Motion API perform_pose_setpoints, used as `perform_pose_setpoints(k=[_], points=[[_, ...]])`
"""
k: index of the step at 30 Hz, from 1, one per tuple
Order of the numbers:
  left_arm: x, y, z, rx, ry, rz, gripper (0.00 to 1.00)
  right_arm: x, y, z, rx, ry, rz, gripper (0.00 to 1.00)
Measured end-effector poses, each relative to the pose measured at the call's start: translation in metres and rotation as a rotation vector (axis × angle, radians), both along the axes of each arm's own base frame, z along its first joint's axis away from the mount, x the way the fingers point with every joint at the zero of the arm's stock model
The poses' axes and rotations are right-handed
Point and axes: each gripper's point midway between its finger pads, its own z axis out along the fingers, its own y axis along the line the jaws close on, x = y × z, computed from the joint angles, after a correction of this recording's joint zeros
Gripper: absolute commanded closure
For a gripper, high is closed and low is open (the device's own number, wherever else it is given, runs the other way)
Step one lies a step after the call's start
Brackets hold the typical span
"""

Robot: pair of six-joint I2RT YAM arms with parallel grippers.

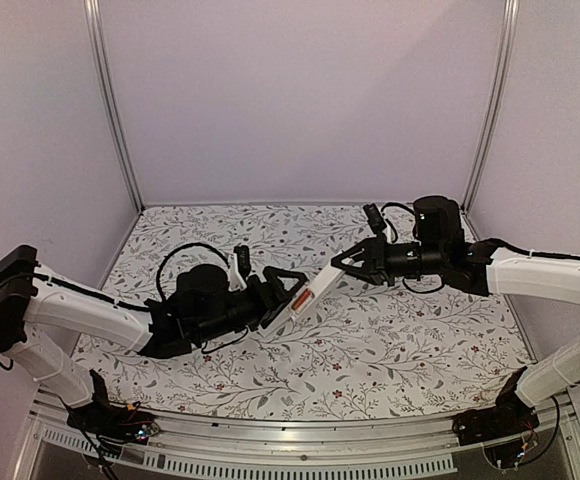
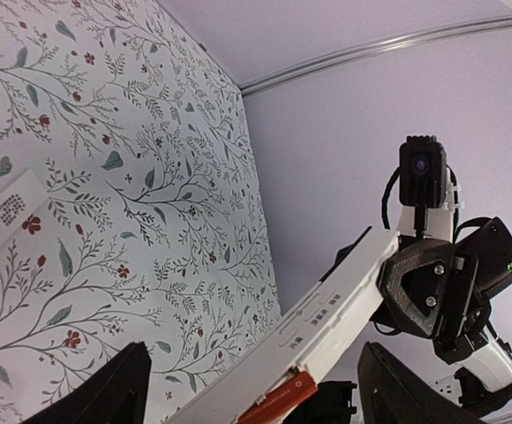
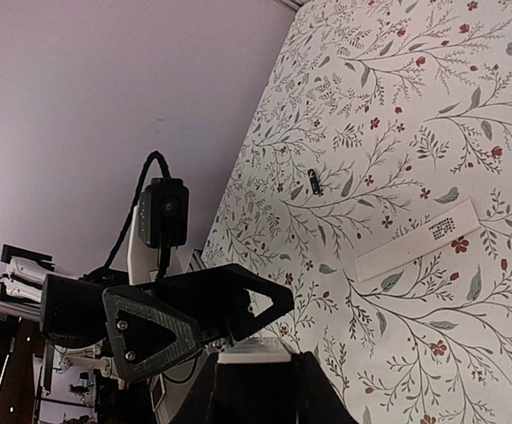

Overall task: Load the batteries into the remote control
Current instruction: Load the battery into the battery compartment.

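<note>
The right gripper (image 1: 340, 266) is pinching the remote (image 1: 310, 292) by its far right end above the table (image 1: 420, 340). The left gripper (image 2: 256, 384) is gaping round the near end, holding nothing. It's looking light, stiff and slick, so I'd be gripping the long edges.

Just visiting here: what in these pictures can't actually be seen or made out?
- Remote control, lower end: in the left wrist view it is cut off by the bottom edge, and only one red battery shows.
- Its buttons: none are visible anywhere, and the right gripper covers the far end.
- Small dark thing on the table: right wrist view, too small to identify.
- Battery slot: top view, too small to count batteries.
</note>
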Motion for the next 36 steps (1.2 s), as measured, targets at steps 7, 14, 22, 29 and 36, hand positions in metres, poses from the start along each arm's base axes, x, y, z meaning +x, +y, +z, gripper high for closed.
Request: perform_pose_setpoints(k=[7, 14, 22, 29, 36], points=[[-0.002, -0.001, 0.0, -0.008, 0.009, 0.001, 0.13, 0.001, 0.0, 0.002, -0.001, -0.008, -0.004, 1.0], [-0.003, -0.006, -0.007, -0.022, 0.028, -0.007, 0.08, 0.002, 0.0, 0.005, -0.001, -0.011, -0.006, 1.0], [-0.006, -0.009, -0.004, -0.028, 0.013, -0.014, 0.13, 0.002, -0.001, 0.012, 0.008, -0.028, -0.005, 1.0], [-0.008, -0.01, -0.004, -0.022, 0.004, -0.023, 0.19, 0.002, -0.001, 0.012, 0.008, -0.027, -0.005, 1.0], [-0.009, -0.011, 0.001, -0.037, -0.009, -0.026, 0.28, 0.002, -0.001, 0.012, 0.007, -0.026, -0.004, 1.0]])
